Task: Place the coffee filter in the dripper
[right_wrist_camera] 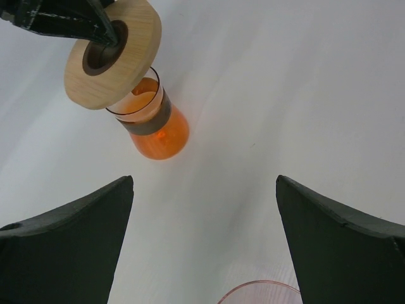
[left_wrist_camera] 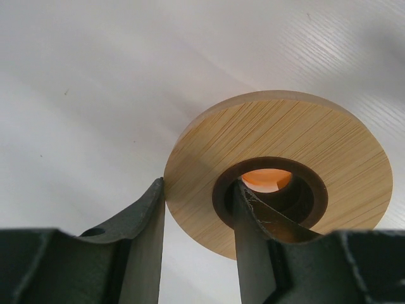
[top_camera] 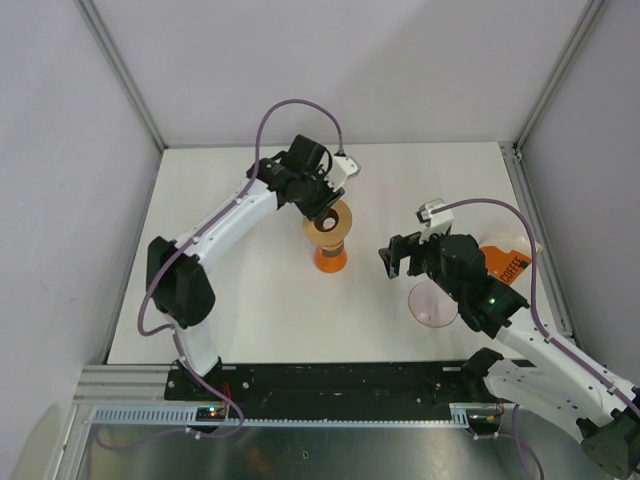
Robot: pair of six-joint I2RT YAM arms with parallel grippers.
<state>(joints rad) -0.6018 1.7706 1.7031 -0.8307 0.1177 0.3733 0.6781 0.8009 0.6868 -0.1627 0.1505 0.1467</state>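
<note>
L claw pinches wooden ring, finger thru hole, over orange carafe, prob. to seat it as stand. R claw released, empty, by dripper nr right edge of table. Filter unseen.

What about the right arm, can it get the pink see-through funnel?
Probably yes. The right gripper is open and empty, and the dripper sits uncovered below it, so it would need to reach down.
</note>
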